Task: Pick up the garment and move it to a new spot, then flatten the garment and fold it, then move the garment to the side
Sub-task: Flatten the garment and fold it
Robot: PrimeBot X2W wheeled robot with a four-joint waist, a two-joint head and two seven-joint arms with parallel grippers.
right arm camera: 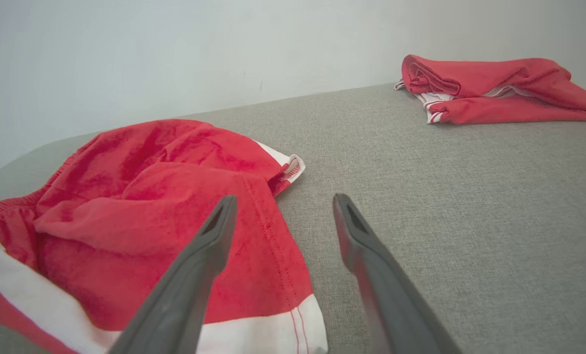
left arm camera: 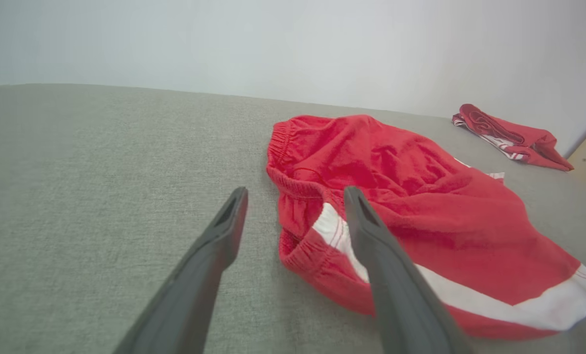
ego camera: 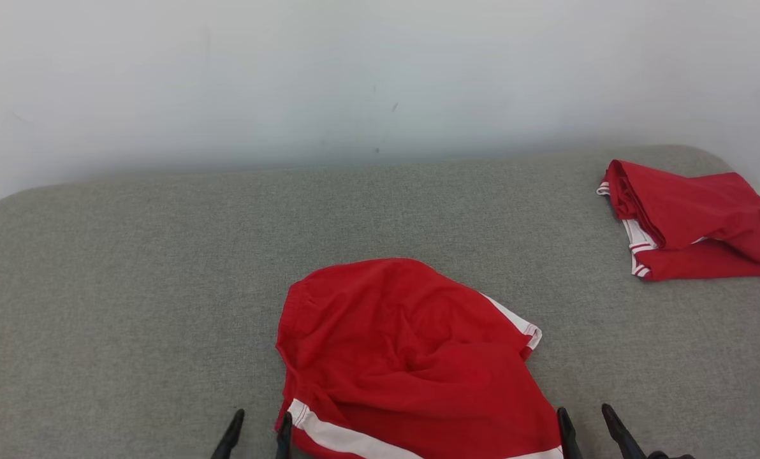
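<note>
Roughly centred, near edge of the grey padded surface (ego camera: 131,287): the red garment (ego camera: 405,357), shorts with white trim, lying rumpled and not yet flat. Clock set on the head view, 12 toward the wall.

- Garment heap runs from about 11 down to 5. The elastic waistband faces 9, a white-edged leg hem pokes out toward 3, and a broad white stripe lies along the near edge at 6.
- Left gripper (ego camera: 259,437) sits at 7 of the garment, fingers spread wide. Its inner finger is at the waistband corner, and the left wrist view shows that finger over the white stripe; contact or a small gap, cannot tell.
- Right gripper (ego camera: 590,433) sits at 5, fingers likewise spread, nothing between them. Its inner finger is just beside the near right hem, over the cloth edge in the right wrist view.
- Garment lies between the two grippers, ahead of both toward 12. Neither arm is clearly nearer; each has a near corner within reach.
- Second red garment (ego camera: 692,223), folded, is well apart at 2, near the wall.

Judgement: flattening comes next. Each gripper would likely pinch its own near corner and draw outward, left toward 9, right toward 3.
</note>
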